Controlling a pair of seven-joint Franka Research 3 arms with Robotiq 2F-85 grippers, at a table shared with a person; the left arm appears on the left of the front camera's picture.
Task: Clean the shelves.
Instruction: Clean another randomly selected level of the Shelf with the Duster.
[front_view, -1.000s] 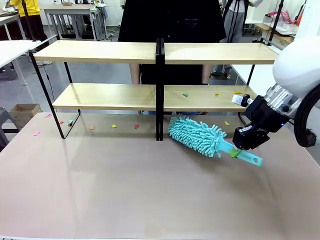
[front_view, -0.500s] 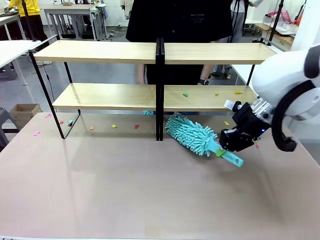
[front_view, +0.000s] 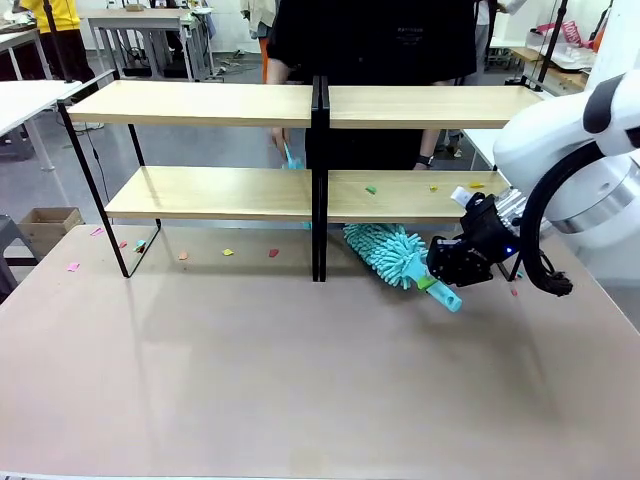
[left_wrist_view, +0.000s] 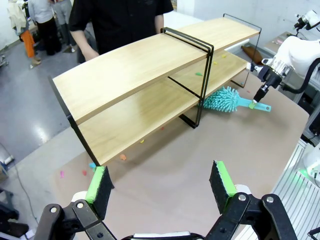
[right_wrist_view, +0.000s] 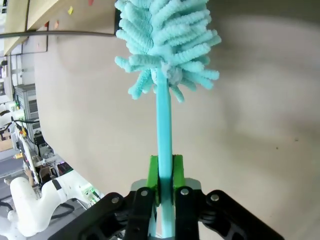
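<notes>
Your right gripper (front_view: 438, 282) is clamping the teal duster (front_view: 385, 252), its head lying under the shelves (front_view: 220, 192) at the table's (front_view: 250, 380) far edge; left gripper (left_wrist_view: 160, 182) is hanging open.

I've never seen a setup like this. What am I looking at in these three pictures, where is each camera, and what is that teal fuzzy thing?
Two white robot arms stand at a table, with a person at the far side. The front view looks across the table from between the arms. Each wrist view looks along one arm's own two fingers. The right gripper is shut on the handle of a teal fluffy duster, whose head sits low by the tabletop, under the front edge of the lower board of the shelves. The left gripper hangs open and empty above the table. Small coloured scraps lie on that lower board and on the table.
</notes>
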